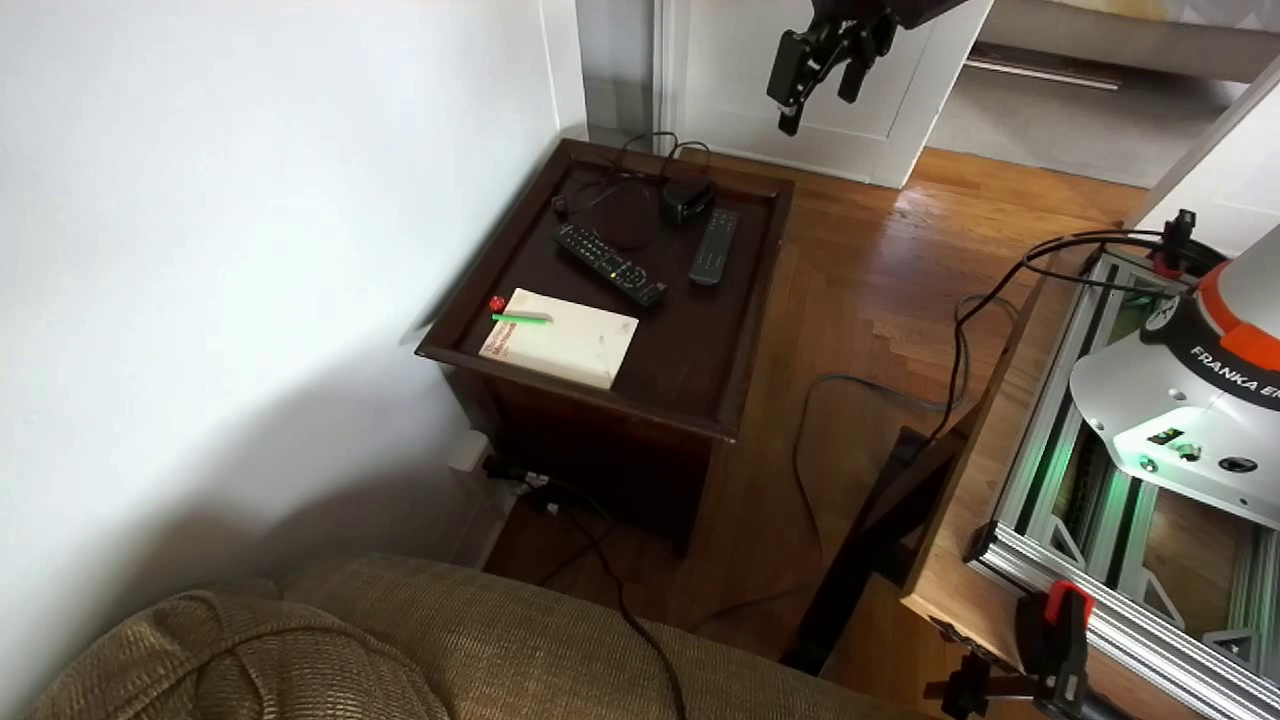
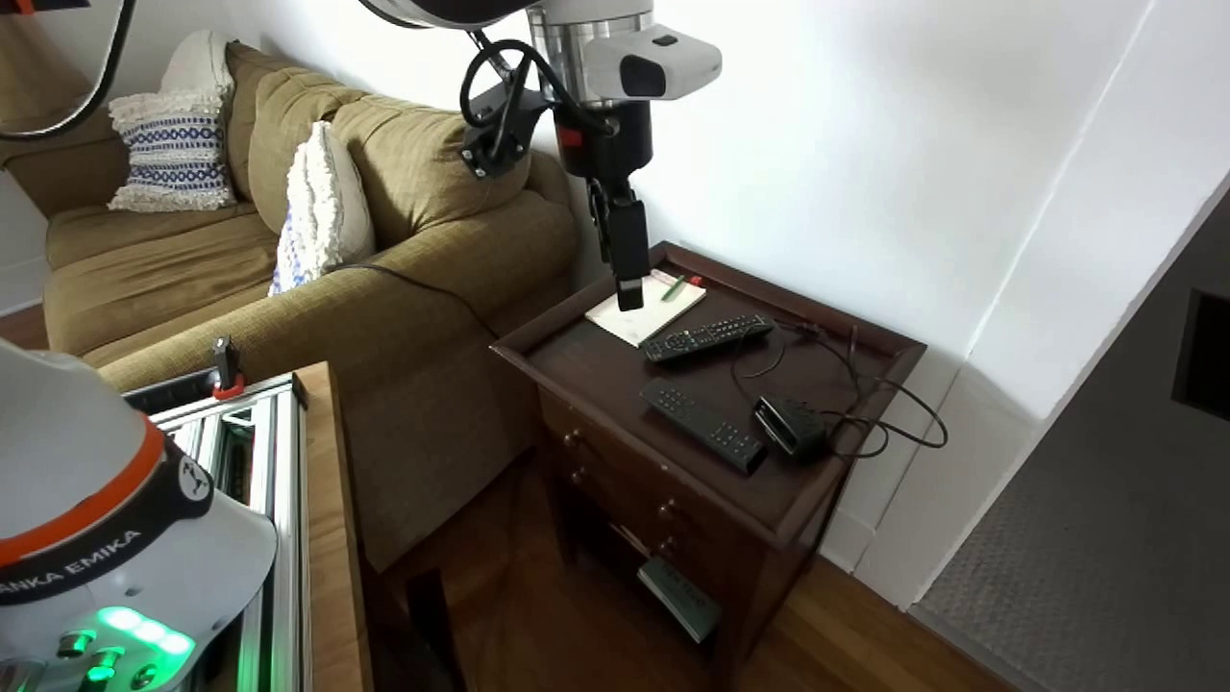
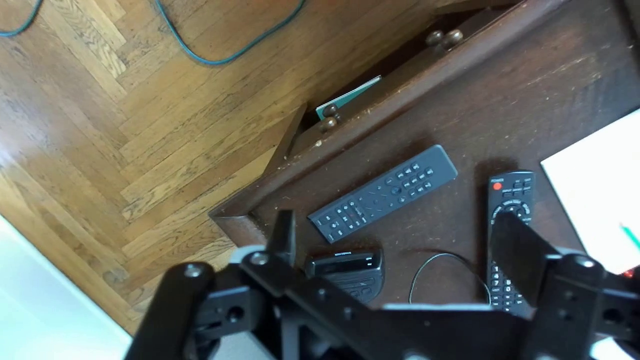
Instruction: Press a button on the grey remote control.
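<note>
We locate the grey remote control (image 3: 382,194) lying flat on the dark wooden nightstand (image 2: 629,441), roughly parallel to the drawer-side rim. Its body is a slim rectangular bar with small dark buttons (image 3: 345,219) grouped toward both ends. Just beside it sits a black electronic unit (image 3: 345,275) with a glossy front strip. Farther along the nightstand we find the black remote control (image 3: 511,189), set at an angle to the grey one and fitted with a round red power button (image 3: 497,186). Near it lies a cream paper booklet (image 1: 570,340) with red lettering; a slim green pen (image 1: 521,318) rests on it. Above the nightstand hangs the gripper (image 3: 399,242), its two flat black fingers wide apart, clear of the grey remote control. Below, we see round drawer knobs (image 3: 328,124), wood parquet flooring (image 3: 175,140) and a sofa (image 1: 480,620) in ribbed tan fabric.
</note>
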Tool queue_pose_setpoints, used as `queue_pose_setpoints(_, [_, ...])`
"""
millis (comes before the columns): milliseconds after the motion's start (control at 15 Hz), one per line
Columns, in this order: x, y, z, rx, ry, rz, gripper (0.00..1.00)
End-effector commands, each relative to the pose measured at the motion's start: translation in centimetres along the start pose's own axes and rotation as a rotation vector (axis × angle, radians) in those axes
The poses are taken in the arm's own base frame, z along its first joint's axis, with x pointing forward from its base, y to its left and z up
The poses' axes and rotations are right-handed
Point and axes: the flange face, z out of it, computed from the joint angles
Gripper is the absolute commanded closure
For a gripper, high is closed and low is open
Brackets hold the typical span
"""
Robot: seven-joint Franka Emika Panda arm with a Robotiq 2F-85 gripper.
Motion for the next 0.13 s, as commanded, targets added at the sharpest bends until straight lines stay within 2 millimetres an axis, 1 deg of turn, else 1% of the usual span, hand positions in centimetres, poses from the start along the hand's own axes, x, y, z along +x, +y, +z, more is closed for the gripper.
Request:
queue_pose_setpoints(0, [-0.05, 0.04, -0.05, 0.0, -0.001, -0.002, 0.0])
queue_pose_setpoints(67, [-0.08, 0.06, -0.02, 0.0, -0.001, -0.004, 0.0])
